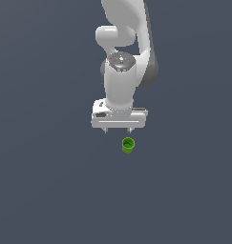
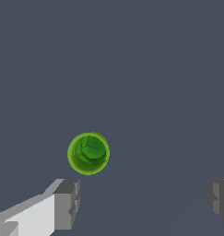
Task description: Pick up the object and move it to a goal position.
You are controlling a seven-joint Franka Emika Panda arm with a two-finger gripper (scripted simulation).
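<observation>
Small, hollow green cup [image 1: 128, 145] upright on the tabletop [image 1: 46, 190], apart from and not yet between the fingers of the wide-open, empty claw [image 1: 118, 130]; probably light, rigid, easily tipped, best pinched across its outer wall.

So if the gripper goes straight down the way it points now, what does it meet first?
Probably the bare surface, not the green cup. In the wrist view the cup sits off the line between the open fingers, nearer one finger, so the gripper likely passes beside it. Depth is unclear.
</observation>
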